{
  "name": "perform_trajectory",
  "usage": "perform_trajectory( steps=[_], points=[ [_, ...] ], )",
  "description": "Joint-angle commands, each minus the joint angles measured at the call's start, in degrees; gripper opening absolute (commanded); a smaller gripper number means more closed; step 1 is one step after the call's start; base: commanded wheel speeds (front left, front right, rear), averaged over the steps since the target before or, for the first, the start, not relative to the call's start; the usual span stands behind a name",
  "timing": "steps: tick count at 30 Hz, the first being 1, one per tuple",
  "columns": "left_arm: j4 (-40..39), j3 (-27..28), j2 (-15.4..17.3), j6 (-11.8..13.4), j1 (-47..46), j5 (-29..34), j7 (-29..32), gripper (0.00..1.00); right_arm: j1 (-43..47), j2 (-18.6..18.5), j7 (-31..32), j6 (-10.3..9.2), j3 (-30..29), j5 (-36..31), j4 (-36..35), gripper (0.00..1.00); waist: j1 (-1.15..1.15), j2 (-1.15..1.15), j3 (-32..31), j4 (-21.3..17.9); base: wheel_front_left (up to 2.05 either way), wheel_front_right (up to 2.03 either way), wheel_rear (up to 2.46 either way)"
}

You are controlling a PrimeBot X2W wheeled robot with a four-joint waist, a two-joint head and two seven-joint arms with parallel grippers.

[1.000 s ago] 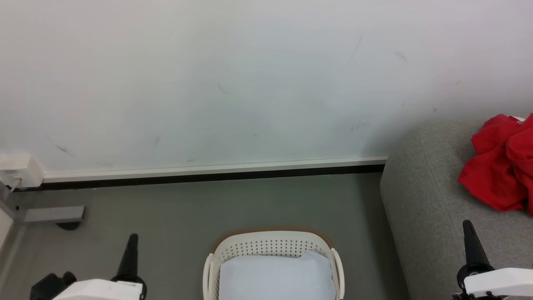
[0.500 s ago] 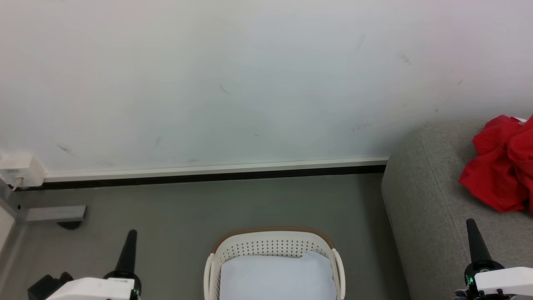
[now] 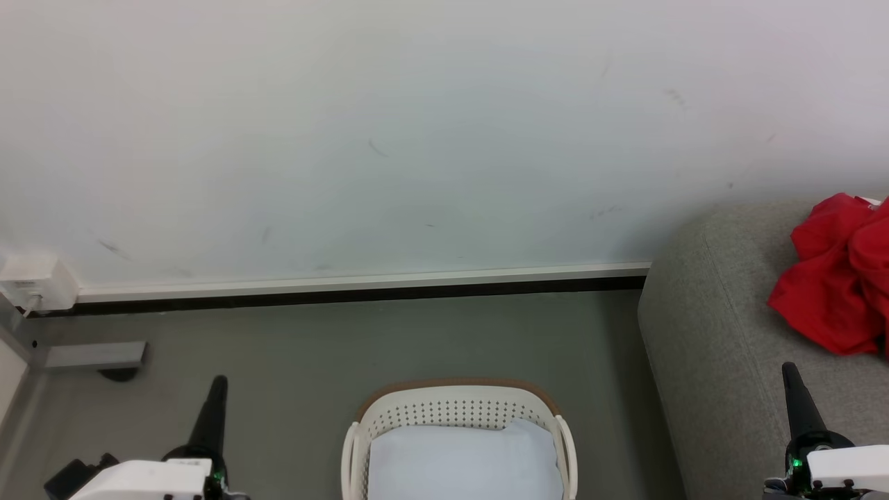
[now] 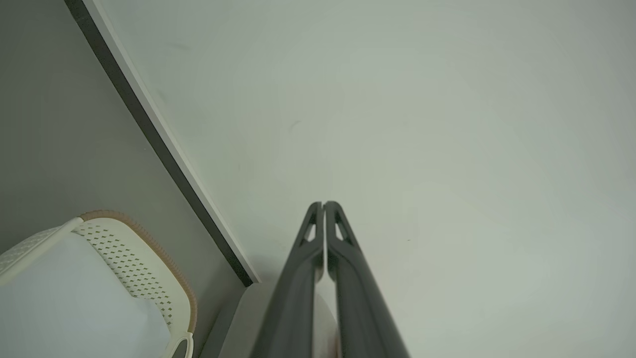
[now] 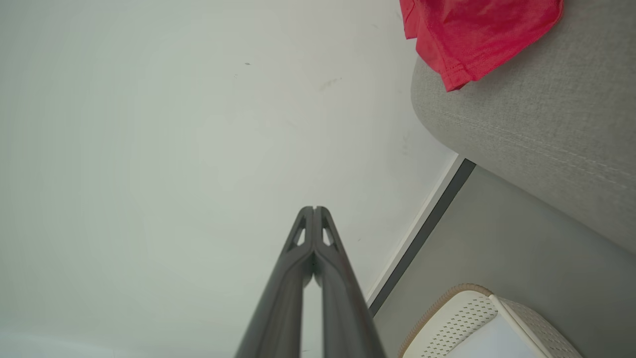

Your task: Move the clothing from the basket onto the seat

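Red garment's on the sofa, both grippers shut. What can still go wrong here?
1. The clothing lies bunched near the rounded end of the seat; a corner reaches the curve and might slide off.
2. The pale cloth lying in the basket might get picked by mistake.

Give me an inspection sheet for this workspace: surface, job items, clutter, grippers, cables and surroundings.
Surface: grey floor.
Job's things: red clothing lies crumpled on the grey seat; basket stands on the floor and holds a pale cloth.
Clutter: nothing seen.
Grippers: left gripper and right gripper, jaws shut, empty.
Cables: nothing clear; a white box sits low on the wall.
Surroundings: white wall scuffed, dark skirting.
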Motion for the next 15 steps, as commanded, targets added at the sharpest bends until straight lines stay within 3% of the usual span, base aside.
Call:
perform_trajectory(
  steps=[1,15],
  points=[
    [-0.61,0.38,0.10,-0.31,-0.77,-2.14,0.50,0.00,0.38,-0.02,0.33,-0.10,-0.50,1.60,-0.70,0.00,0.00,0.00,-0.01,0.04,0.00,0.00,0.00],
    [-1.26,1.11,-0.14,-0.60,-0.89,-8.39,2.18,0.00,0.57,0.10,1.91,-0.11,-1.21,7.69,-1.23,0.00,0.00,0.00,-0.06,0.27,0.00,0.00,0.00]
  ],
)
